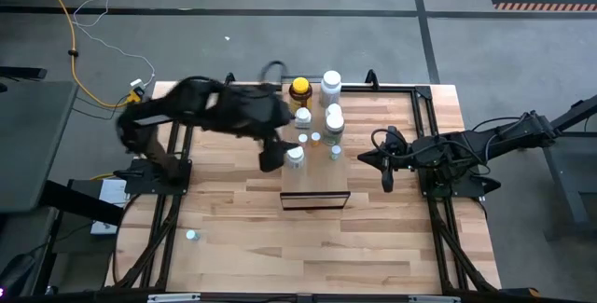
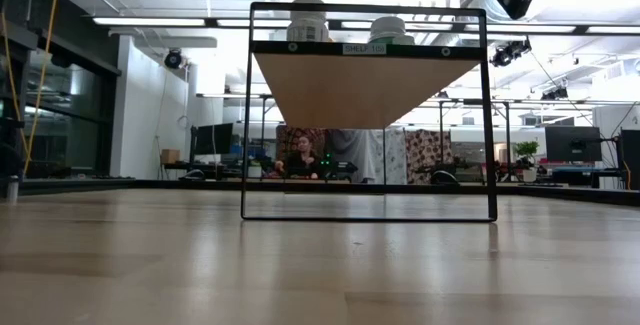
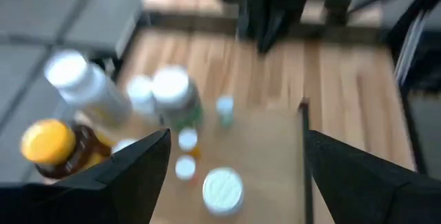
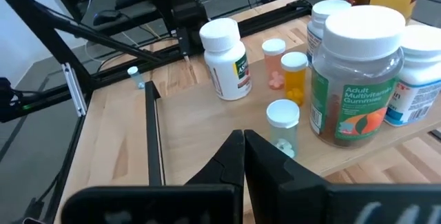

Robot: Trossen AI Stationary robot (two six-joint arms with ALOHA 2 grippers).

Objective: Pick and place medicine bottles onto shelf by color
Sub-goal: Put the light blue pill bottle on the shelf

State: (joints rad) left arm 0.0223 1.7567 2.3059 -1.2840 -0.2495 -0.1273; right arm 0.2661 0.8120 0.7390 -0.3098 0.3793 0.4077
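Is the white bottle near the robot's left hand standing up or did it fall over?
Standing up. The white bottle sits upright on the shelf, cap on top. The open left hand hovers above it, not touching.

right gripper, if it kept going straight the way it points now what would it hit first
The right gripper, shut, points at the bottles on the shelf. Most likely it would first meet the small clear vial with the white cap, just ahead of its tips; the Adult Multivitamin Gummies bottle stands close beside that line. Depth is uncertain.
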